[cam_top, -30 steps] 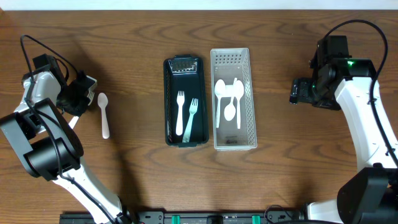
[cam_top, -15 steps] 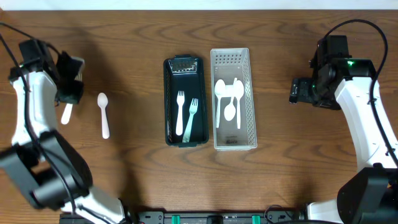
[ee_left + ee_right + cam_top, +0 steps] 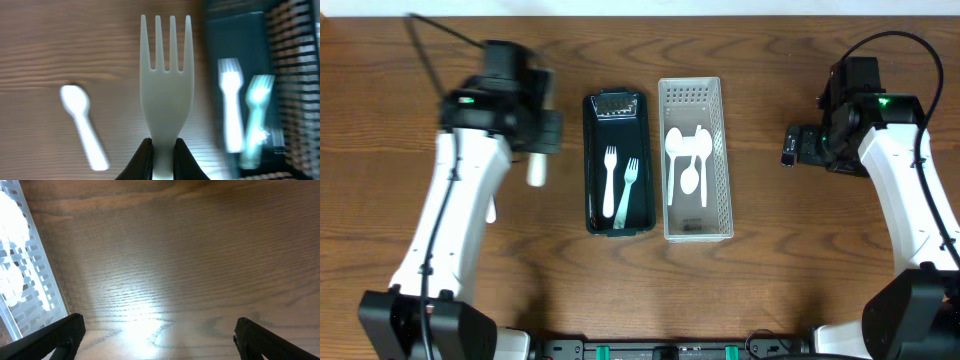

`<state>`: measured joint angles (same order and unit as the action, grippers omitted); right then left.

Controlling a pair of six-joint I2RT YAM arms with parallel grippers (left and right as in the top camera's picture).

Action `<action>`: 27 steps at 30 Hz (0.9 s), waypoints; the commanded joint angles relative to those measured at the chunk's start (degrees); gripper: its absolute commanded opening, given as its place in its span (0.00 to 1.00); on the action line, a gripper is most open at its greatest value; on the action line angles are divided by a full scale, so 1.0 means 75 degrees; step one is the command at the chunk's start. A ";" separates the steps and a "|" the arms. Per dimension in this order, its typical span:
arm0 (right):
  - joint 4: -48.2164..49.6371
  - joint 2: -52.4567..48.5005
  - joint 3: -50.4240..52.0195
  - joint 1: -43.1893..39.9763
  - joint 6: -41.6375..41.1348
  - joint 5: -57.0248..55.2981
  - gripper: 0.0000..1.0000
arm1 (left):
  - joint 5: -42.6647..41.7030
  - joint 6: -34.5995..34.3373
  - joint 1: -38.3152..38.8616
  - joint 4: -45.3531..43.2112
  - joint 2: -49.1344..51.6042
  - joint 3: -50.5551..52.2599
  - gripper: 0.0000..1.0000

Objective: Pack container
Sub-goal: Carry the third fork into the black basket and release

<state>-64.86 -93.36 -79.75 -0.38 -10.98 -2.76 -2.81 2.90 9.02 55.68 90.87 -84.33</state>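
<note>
The left gripper (image 3: 163,150) is pinching a white fork (image 3: 166,90) by its handle just beside the dark container (image 3: 591,205) where two forks (image 3: 610,182) are lying, while the right gripper (image 3: 160,340) is hanging wide open over the table (image 3: 200,255)

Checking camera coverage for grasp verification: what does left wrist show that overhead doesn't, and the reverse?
Only left wrist: the four tines of the fork, and the left gripper pinching its handle between both fingers. Only overhead: the spoons in the white basket, and the right gripper off to the right of both containers. Both: the dark tray holding two forks, with the held fork beside it.
</note>
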 commanded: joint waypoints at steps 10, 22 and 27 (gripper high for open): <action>-0.0023 -0.0038 0.0012 0.0076 0.0303 0.0003 0.99 | 0.0029 -0.2098 0.1746 -0.0373 0.0982 0.0015 0.06; -0.0050 -0.0038 0.0012 0.0076 0.0300 0.0035 0.99 | -0.0315 -0.2092 0.1746 -0.0673 0.2267 0.0015 0.06; -0.0050 -0.0038 0.0012 0.0076 0.0303 0.0032 0.99 | -0.0312 -0.2087 0.1743 -0.0787 0.2270 0.0012 0.36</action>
<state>-65.12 -93.36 -79.75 -0.38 -9.76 -2.76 -4.64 -11.92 22.20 50.00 107.59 -84.29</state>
